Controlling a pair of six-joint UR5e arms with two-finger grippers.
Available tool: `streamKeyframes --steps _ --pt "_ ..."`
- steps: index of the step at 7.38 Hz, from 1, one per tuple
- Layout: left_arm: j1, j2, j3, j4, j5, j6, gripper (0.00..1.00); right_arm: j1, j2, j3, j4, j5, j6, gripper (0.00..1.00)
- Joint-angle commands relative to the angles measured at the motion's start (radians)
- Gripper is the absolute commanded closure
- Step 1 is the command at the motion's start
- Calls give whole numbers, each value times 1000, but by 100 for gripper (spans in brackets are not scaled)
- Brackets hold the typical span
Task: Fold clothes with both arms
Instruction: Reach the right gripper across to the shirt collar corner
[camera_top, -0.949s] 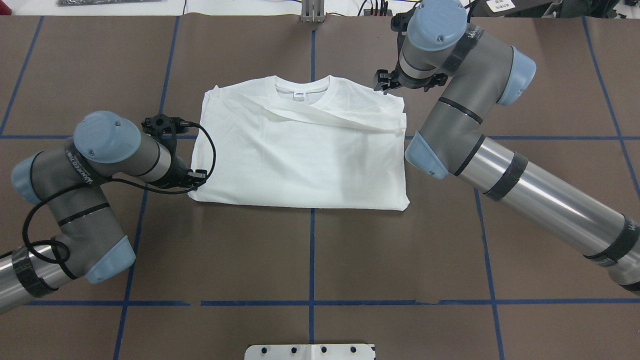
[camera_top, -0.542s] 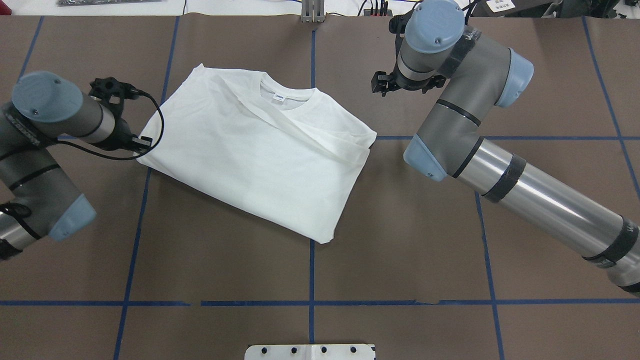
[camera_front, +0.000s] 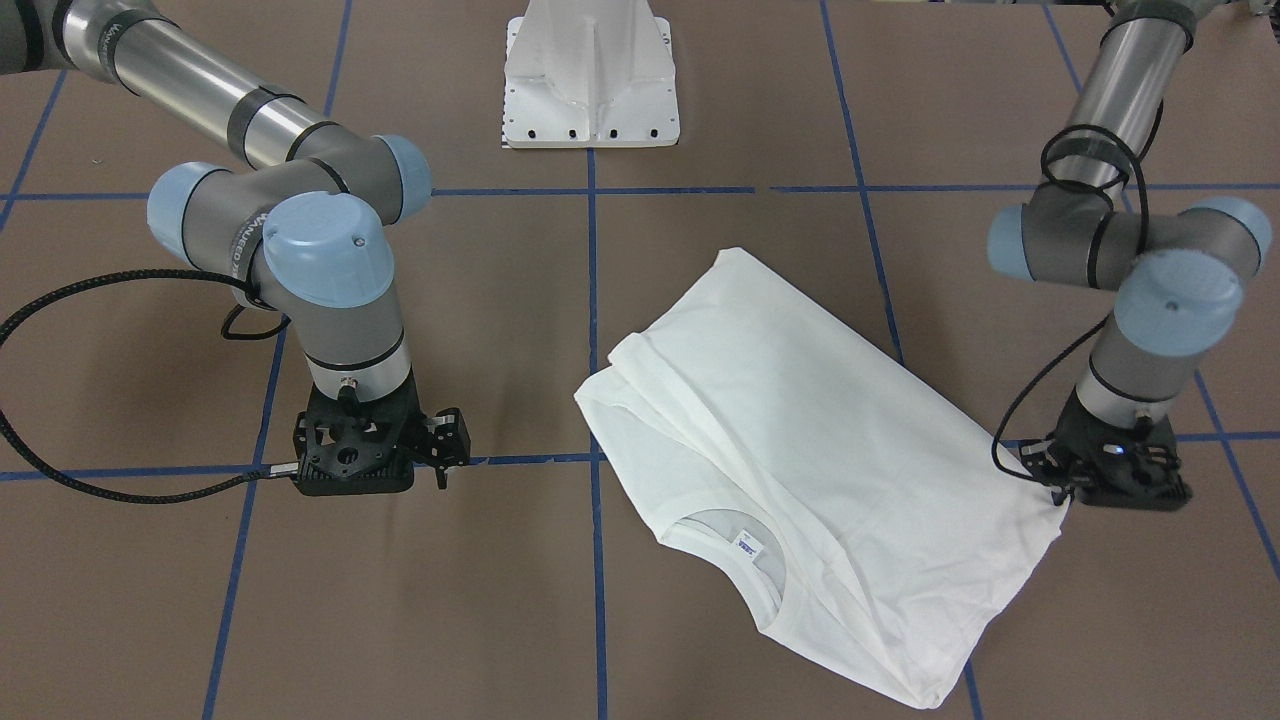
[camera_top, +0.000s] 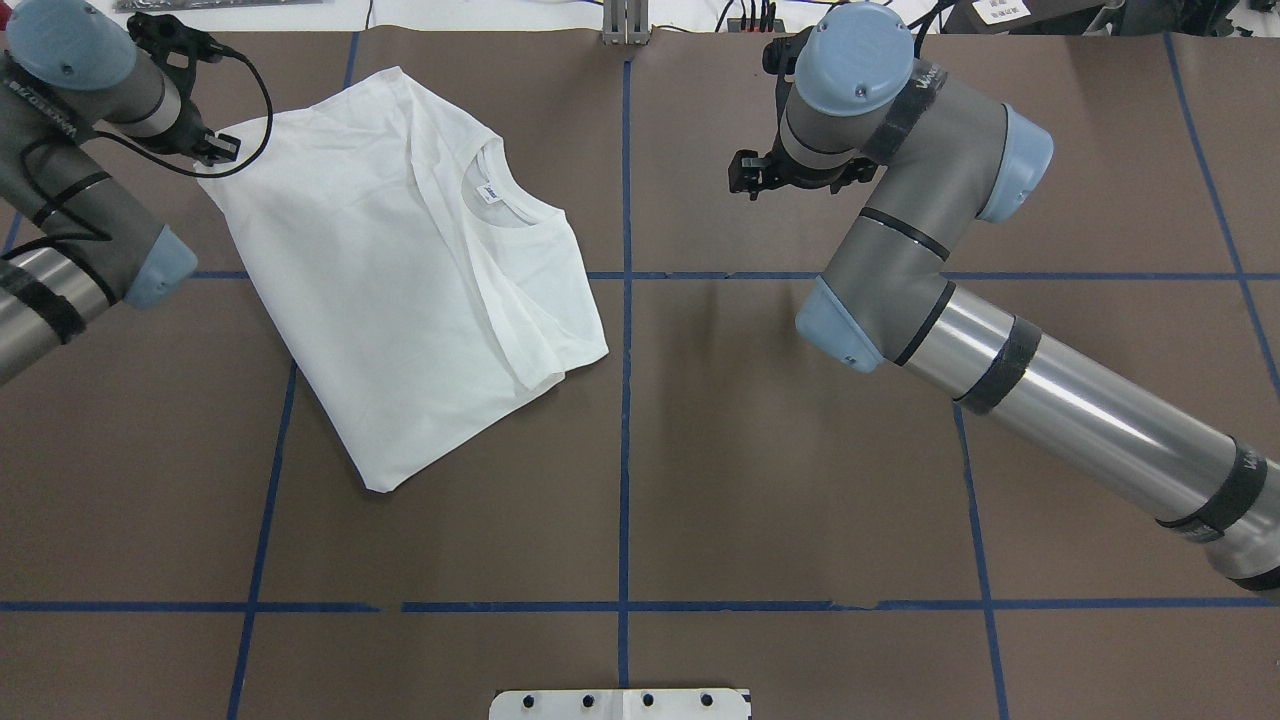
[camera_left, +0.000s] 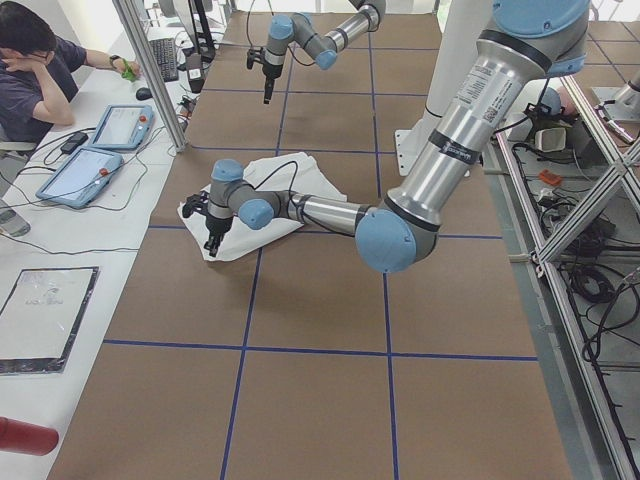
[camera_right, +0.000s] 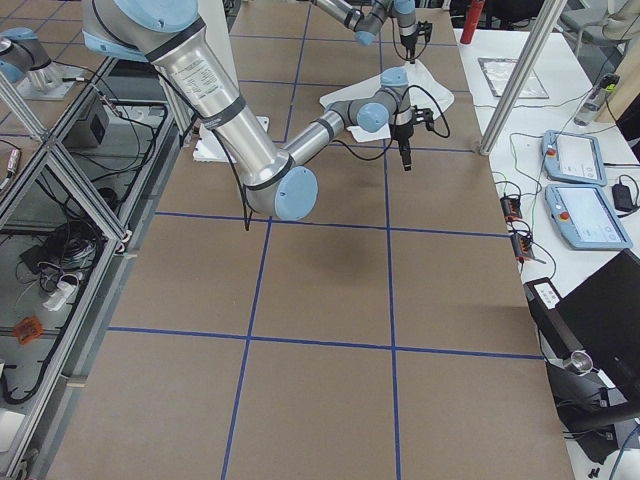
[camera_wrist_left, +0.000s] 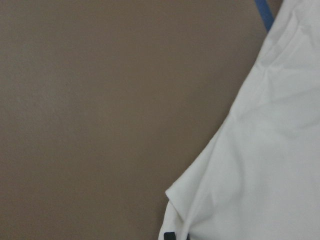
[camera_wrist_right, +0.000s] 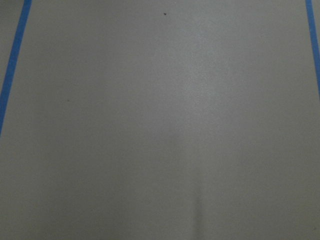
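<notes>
The worktop (camera_top: 780, 450) is brown and divided by blue tape lines (camera_top: 624, 480). The right arm (camera_top: 1050, 380) reaches in from the near right corner, elbow bent, with its wrist turned down near the far edge just right of centre. The left arm (camera_top: 70, 190) is folded back tightly over the far left corner, wrist vertical. The shirt (camera_top: 400, 290) lies flat and folded in the far left quarter, skewed to the tape grid, neckline and label facing up. One corner reaches towards the centre tape line. Bare worktop separates it from the right arm. The left gripper (camera_front: 1060, 490) is clamped on the shirt's far left corner. The right gripper (camera_front: 440, 450) points down, holds nothing, and is wide open.
</notes>
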Motion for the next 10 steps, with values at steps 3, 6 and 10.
streamKeyframes --steps 3,6,10 --pt "-56 -32 -18 -14 -146 27 0 -74 70 -5 -5 -3 176 0" --pt "-61 93 -208 -12 -193 12 0 -210 177 -73 -6 -37 466 0" --pt "-61 111 -230 -12 -205 10 0 -284 285 -276 111 -55 614 7"
